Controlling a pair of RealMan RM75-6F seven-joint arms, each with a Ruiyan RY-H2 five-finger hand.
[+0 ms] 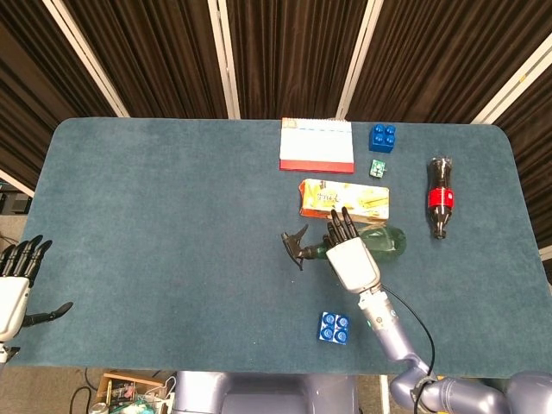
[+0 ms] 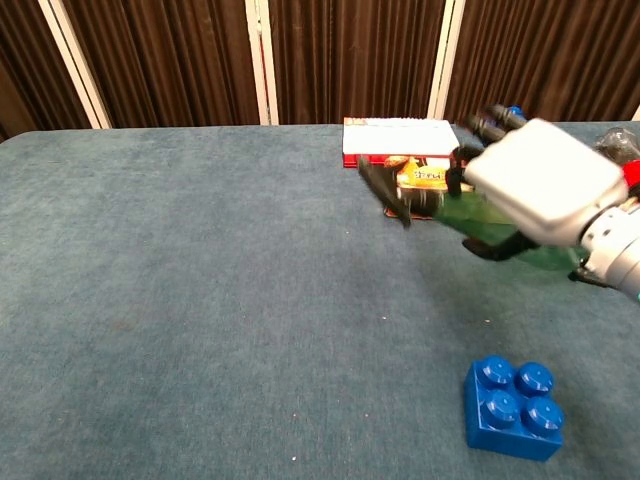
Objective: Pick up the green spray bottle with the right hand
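Wide blue-green table [image 1: 172, 224], carpeted, carrying every loose item on its right half. Near the far edge, a red-and-white flat box [image 1: 316, 145]; in front of that, an orange snack box [image 1: 343, 199] lying flat. At far right, a cola bottle [image 1: 440, 196] on its side, well apart from the action.

On to the task's own thing: green spray bottle [image 2: 480, 222], seen in the chest view raised clear of the cloth, tilted, black trigger head [image 2: 385, 192] pointing left and blurred with motion. In the head view, green body [image 1: 381, 242] poking out to the right of the palm, just in front of the snack box, nozzle out to the left.

Right hand [image 2: 540, 185] wrapped over the bottle near its neck, dark fingers curled around it from above — grasping it, judged from the lift. Grip apparently near the neck, not on the fat part of the body, so some risk of the bottle swinging base-down.

Left hand [image 1: 15, 285] at the lower-left edge of the head view, off the table, fingers spread, holding nothing.

2 blue blocks: 1 near the front edge [image 2: 513, 408], 1 by the far edge [image 1: 383, 137]. Smallest, a little green cube [image 1: 378, 167] beside the far block.

Judgement on progress: reach and grasp done, lift under way. Left to do: a steady hold clear of the table.
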